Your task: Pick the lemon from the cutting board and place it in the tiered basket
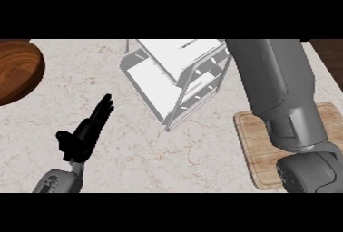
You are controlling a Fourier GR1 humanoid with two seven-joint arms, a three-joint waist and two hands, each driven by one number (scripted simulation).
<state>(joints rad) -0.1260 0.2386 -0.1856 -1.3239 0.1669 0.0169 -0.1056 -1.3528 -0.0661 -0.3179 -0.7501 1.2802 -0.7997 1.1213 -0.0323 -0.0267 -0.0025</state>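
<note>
Fingers of the left hand (85,131) stand straight and together over the counter (201,154); right hand and lemon are hidden behind the grey forearm (285,95) crossing the cutting board (258,149) beside the tiered basket (175,77).

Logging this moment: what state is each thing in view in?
White tiered basket: on the marble counter, nothing visible in it.
Light wooden cutting board: flat on the counter, largely covered by the right forearm.
Dark wooden bowl: at the left edge, nothing visible in it.
Left hand: open, holding nothing.
</note>
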